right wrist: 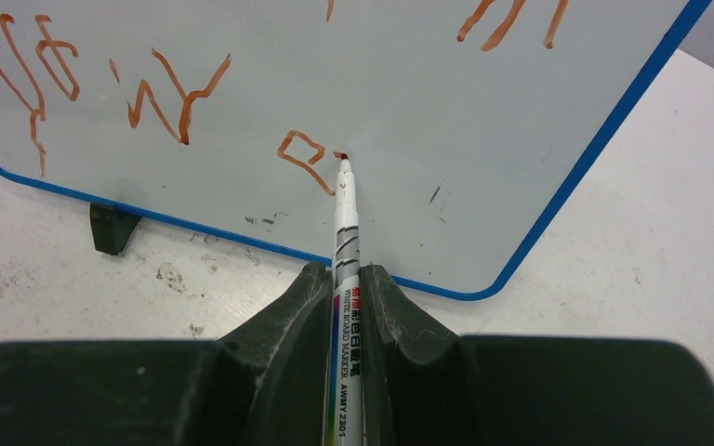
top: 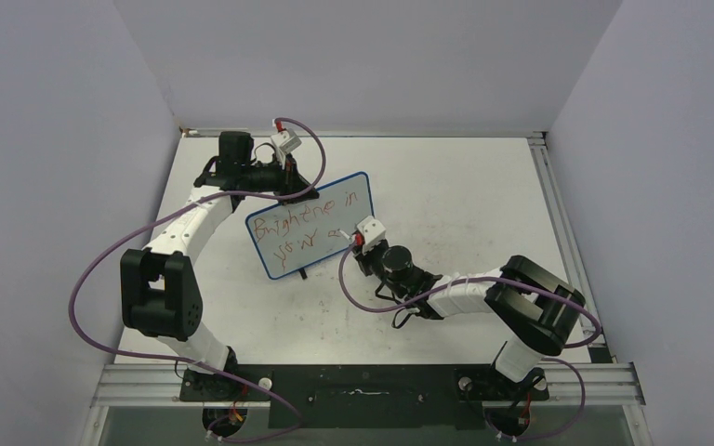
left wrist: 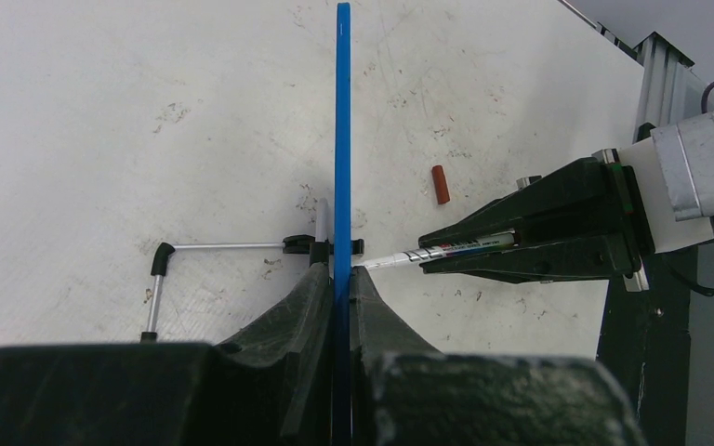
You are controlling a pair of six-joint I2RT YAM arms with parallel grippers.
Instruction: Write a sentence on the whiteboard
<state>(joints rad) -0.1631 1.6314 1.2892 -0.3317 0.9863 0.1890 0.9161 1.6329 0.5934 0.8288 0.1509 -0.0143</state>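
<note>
Overhead, we find the whiteboard (top: pixel 321 228) standing between the two arms: the left fingers (top: pixel 290 190) meet its far edge and the right fingers (top: pixel 360 243) sit at its near lower corner, with the sentence (top: pixel 288 223) in two red lines between them. Grey walls (top: pixel 56 139) close the white bench (top: pixel 465 204) on three sides, and we judge there is room to spare beyond both sets of fingers. From the left wrist, the board stands edge-on and upright, clamped between the closed left fingers; the marker (left wrist: pixel 395 259) comes in from their right and its tip touches the board face just ahead of them, a loose red cap (left wrist: pixel 441 184) lies farther off on that side, and a wire stand leg (left wrist: pixel 232 246) reaches out to their left. From the right wrist, the right fingers clamp the marker barrel, its tip on the board straight ahead of them, just right of a boxy red letter and above the blue frame. We judge the second line is mid-word: press lightly so the board does not tip in the left grip, hold that clamp firm, and work in small strokes rightward, since limited bare board remains before the rounded corner. The bench beneath the fingers is scuffed and smudged but flat.
</note>
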